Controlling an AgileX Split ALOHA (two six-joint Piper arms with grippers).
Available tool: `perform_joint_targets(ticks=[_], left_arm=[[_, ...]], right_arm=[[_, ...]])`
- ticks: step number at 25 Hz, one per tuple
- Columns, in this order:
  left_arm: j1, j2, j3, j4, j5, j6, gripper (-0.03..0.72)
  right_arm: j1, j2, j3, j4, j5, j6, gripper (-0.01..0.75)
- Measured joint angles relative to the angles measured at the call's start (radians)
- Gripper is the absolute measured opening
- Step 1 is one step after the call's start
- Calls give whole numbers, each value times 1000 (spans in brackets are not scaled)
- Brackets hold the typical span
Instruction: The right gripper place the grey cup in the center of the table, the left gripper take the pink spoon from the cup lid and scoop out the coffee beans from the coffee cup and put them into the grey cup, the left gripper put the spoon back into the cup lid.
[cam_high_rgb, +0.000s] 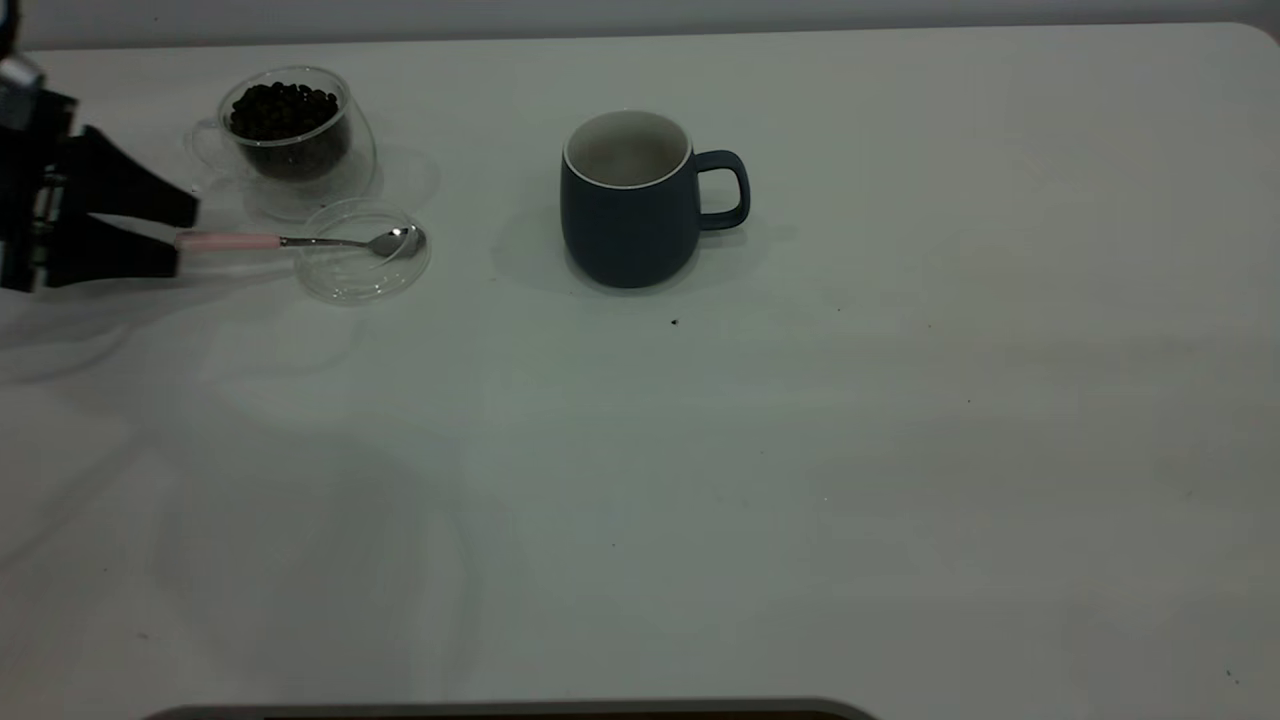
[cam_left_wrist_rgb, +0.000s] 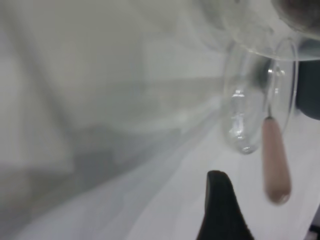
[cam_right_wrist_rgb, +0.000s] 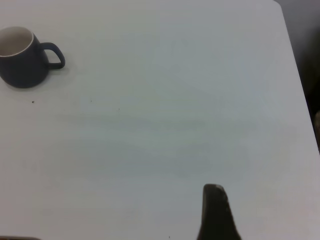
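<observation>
Exterior view shows the left gripper with fingers spread around the pink spoon on the cup lid.

Left arm cut by frame edge; coffee cup blurred, cropped.

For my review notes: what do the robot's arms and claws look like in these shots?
The left claw is matte black, with two tapered, wedge-shaped fingers narrowing to points, mounted on a black body with a bit of silvery metal at the exterior view's left edge. The right claw shows only as one black rounded fingertip in its wrist view. No cables or markings are visible.
</observation>
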Motion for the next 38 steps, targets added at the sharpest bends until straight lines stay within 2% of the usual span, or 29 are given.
perform_joint_targets(ticks=[6, 11, 14, 17, 21, 24, 27, 31, 34, 38], left_arm=[[93, -86, -49, 27, 37, -60, 543], [89, -283, -78, 67, 61, -108, 543], [43, -439, -78, 192, 40, -197, 543], [-36, -604, -78, 422, 37, -372, 543], [-178, -787, -76, 797, 138, -657, 543], [-287, -914, -68, 984, 137, -868, 543], [-377, -1057, -22, 1043, 137, -1005, 541], [-493, -1231, 118, 1044, 137, -979, 537], [-529, -1345, 281, 1045, 137, -969, 538], [-535, -1488, 526, 1053, 137, -963, 538]], right_arm=[[0, 0, 0, 0, 0, 0, 536], [0, 0, 0, 0, 0, 0, 536], [0, 0, 0, 0, 0, 0, 536], [0, 0, 0, 0, 0, 0, 536], [0, 0, 0, 0, 0, 0, 536], [0, 0, 0, 0, 0, 0, 536], [0, 0, 0, 0, 0, 0, 536], [0, 0, 0, 0, 0, 0, 536], [0, 0, 0, 0, 0, 0, 536], [0, 0, 0, 0, 0, 0, 536]])
